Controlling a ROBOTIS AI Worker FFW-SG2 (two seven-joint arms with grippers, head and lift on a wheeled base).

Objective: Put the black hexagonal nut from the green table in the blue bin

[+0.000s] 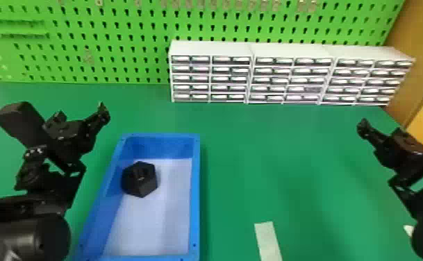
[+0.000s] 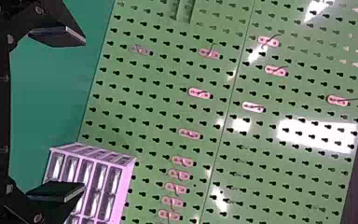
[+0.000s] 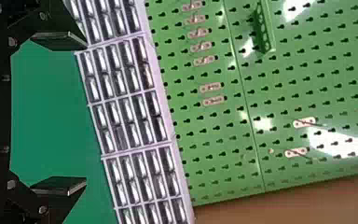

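The black hexagonal nut lies inside the blue bin, on its pale floor, in the far half and close to the left wall. A flat six-sided face is turned largely upward. The bin sits on the left half of the green table, well apart from the table's far edge, its long sides running away from the robot.

The left gripper is above the table, to the left of the bin's far left corner. It is wide open and empty, and the left wrist view shows its two flat fingers well apart. The right gripper is over the right side of the table, well apart from the bin. It too is wide open with nothing in it, its fingers standing apart in the right wrist view.

Three white drawer units stand side by side along the table's far edge, from near its middle toward the far right corner. Each has rows of small drawers with clear fronts. Behind them, a green pegboard rises past the far edge, and small hooks are fixed on it. To the right of the bin, toward the near side of the table, a pale strip lies flat. A brown panel stands beyond the table's right edge.
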